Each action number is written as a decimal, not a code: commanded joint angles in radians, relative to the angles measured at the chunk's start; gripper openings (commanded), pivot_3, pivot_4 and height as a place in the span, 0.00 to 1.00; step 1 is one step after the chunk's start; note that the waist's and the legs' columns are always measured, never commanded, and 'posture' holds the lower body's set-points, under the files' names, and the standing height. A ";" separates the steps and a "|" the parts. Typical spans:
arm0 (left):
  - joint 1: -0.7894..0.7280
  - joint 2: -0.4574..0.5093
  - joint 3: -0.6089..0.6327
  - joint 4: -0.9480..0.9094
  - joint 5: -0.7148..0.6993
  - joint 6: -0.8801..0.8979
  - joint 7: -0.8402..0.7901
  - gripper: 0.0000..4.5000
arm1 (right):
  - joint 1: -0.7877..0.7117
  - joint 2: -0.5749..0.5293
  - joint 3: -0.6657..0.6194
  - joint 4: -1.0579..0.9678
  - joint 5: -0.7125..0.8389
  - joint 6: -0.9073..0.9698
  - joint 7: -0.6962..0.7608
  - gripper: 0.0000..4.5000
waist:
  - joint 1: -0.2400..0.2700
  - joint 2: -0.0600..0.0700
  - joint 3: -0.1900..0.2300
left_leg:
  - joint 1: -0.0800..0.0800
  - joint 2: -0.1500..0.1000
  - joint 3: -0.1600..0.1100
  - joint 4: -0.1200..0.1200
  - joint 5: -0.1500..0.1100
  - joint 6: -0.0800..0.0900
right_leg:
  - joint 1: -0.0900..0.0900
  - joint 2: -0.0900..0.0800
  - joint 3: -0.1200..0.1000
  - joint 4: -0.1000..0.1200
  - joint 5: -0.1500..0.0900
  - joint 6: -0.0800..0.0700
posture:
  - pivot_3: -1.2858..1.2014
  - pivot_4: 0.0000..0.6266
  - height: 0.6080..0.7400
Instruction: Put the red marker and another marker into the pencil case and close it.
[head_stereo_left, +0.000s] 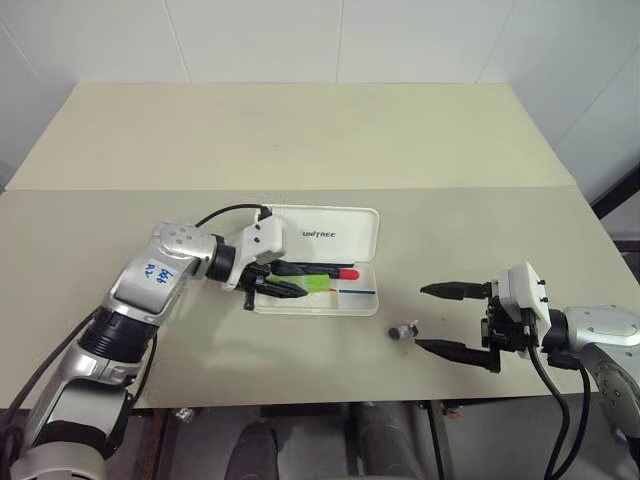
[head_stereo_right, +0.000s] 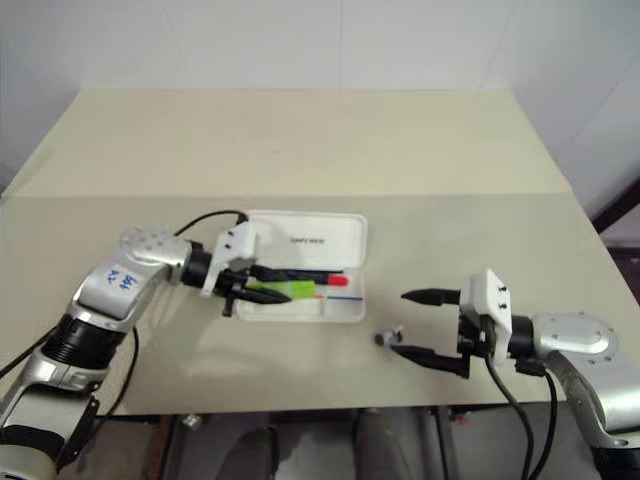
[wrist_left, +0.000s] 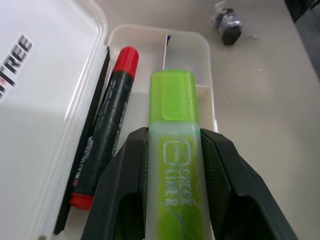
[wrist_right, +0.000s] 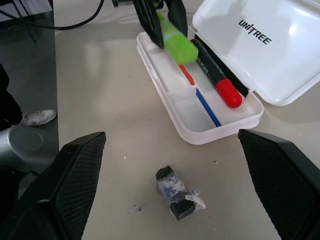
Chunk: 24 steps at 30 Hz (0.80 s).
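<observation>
The white pencil case (head_stereo_left: 366, 304) lies open on the table, its lid (head_stereo_left: 340, 228) with dark lettering folded back. The red marker (head_stereo_left: 326, 272), a dark barrel with a red cap (wrist_left: 126, 59), lies in the tray along the hinge side. My left gripper (head_stereo_left: 300, 282) is shut on the lime-green marker (wrist_left: 175, 125), holding it at a slant over the tray's long compartment beside the red marker. Whether the green marker (wrist_right: 176, 40) touches the tray I cannot tell. My right gripper (head_stereo_left: 422, 318) stands wide open to the right of the case, holding nothing.
A small grey-black lump (head_stereo_left: 403, 332) lies on the table between the case and my right gripper, close to its lower finger. The tray has a small compartment (wrist_right: 192, 112) at its right end. Bare tabletop stretches behind the case.
</observation>
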<state>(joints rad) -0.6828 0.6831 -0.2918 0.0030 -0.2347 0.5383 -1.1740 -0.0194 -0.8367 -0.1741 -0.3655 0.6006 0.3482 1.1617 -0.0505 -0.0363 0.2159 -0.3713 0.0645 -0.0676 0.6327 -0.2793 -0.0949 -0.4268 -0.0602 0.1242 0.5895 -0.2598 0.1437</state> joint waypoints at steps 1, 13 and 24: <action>0.005 -0.001 0.006 -0.033 0.010 0.008 0.011 0.25 | 0.001 0.003 -0.021 -0.037 0.011 -0.007 -0.013 1.00 | 0.000 0.000 0.000 | 0.000 0.000 0.000 0.000 0.000 0.000 | 0.000 0.000 0.000 0.000 0.000 0.000 | 0.52 0.24 1.00; 0.018 -0.003 0.007 -0.098 -0.008 0.062 0.014 0.25 | 0.007 0.006 -0.010 -0.040 0.004 -0.012 -0.030 1.00 | 0.002 0.000 0.000 | 0.000 0.000 0.000 0.000 0.000 0.000 | 0.000 0.000 0.000 0.001 0.000 0.001 | 0.52 0.24 1.00; 0.035 0.007 -0.007 -0.105 0.010 0.063 0.010 0.70 | 0.009 0.009 -0.008 -0.041 -0.002 -0.013 -0.032 1.00 | 0.002 0.000 0.000 | 0.001 0.000 0.000 0.000 0.000 0.000 | 0.000 0.000 0.000 0.002 0.001 0.001 | 0.52 0.24 1.00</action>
<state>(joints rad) -0.6516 0.6798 -0.2958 -0.0675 -0.2290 0.6018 -1.1590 -0.0145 -0.8293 -0.1689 -0.3834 0.5925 0.3485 1.1298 -0.0484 -0.0363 0.2159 -0.3706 0.0645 -0.0676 0.6331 -0.2793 -0.0948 -0.4267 -0.0601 0.1245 0.5912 -0.2593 0.1449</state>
